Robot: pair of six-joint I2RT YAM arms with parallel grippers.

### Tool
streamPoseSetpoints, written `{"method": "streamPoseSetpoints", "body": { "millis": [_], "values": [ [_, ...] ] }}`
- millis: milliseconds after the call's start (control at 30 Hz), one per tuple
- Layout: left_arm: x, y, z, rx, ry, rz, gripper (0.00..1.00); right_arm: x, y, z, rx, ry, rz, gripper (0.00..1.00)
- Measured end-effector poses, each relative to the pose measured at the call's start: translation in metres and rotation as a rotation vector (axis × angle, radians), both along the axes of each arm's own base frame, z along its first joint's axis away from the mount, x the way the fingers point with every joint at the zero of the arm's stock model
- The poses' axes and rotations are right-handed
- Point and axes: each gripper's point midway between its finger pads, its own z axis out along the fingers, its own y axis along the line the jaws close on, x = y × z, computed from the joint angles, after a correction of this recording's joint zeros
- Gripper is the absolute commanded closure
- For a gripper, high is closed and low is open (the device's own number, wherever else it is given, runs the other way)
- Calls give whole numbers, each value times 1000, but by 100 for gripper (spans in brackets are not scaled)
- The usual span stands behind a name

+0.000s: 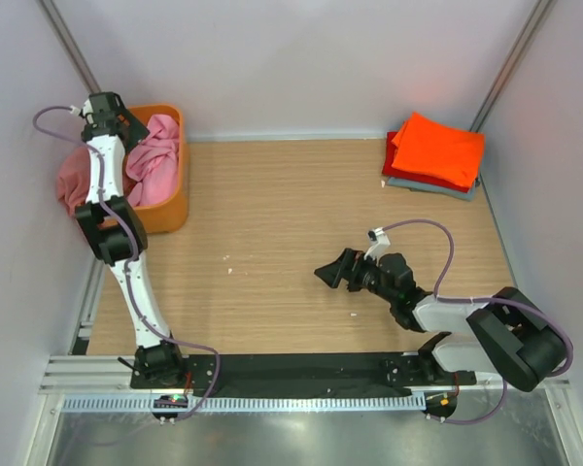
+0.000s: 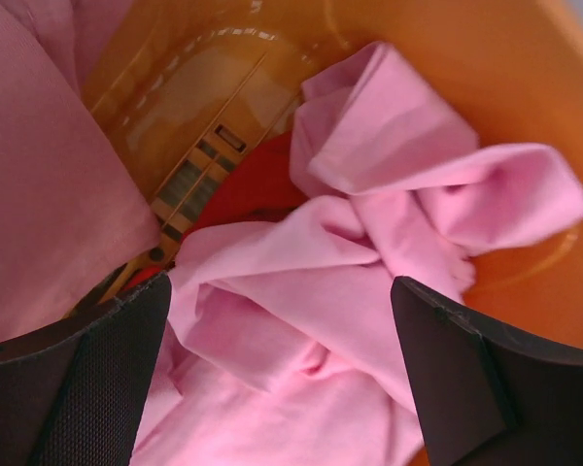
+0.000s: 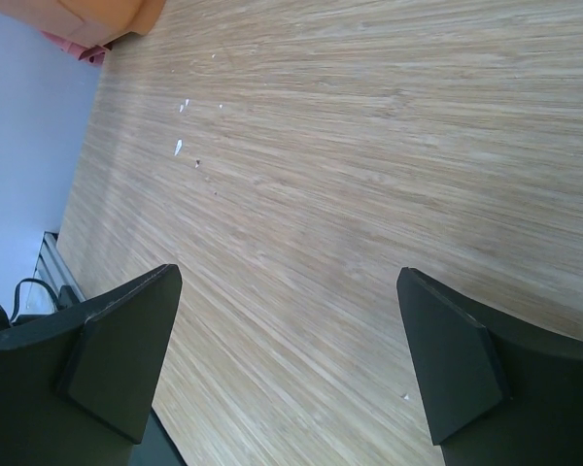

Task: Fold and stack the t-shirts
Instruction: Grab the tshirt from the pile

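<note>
Now the left tool (image 2: 282, 301) hangs over the orange tub (image 1: 172, 209) at the far left corner of the bench (image 1: 291, 223), its two dark fingers (image 2: 97, 369) spread wide apart just above a crumpled light pink shirt (image 2: 369, 223). That shirt lies bunched inside the tub, and the wrist view shows a patch of red cloth (image 2: 248, 194) under it, against the tub's floor. A dusty rose shirt (image 1: 73, 180) is draped over the tub's left rim and spills down outside it. Across the bench, in the far right corner, three folded shirts sit in a stack: an orange shirt (image 1: 437, 146) on top, a red shirt (image 1: 393, 172) showing at the left edge beneath it, and a grey-blue shirt (image 1: 437, 188) at the bottom. The right tool (image 3: 291, 282) is low over the bare wood near the middle of the bench, well apart from both the stack and the tub, pointing left. Its fingers are also wide apart and grip nothing. A few small white flecks (image 3: 180, 146) lie on the wood ahead of it.
</note>
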Motion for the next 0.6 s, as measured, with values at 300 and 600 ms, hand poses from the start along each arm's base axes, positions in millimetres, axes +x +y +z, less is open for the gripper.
{"method": "streamPoseSetpoints", "body": {
  "millis": [300,600],
  "values": [
    [12,3,-56,-49,60,-11,13,4,2,1,-3,1,-5,0],
    [23,5,-60,-45,31,-19,100,6,3,-1,-9,9,-8,0]
  ]
}}
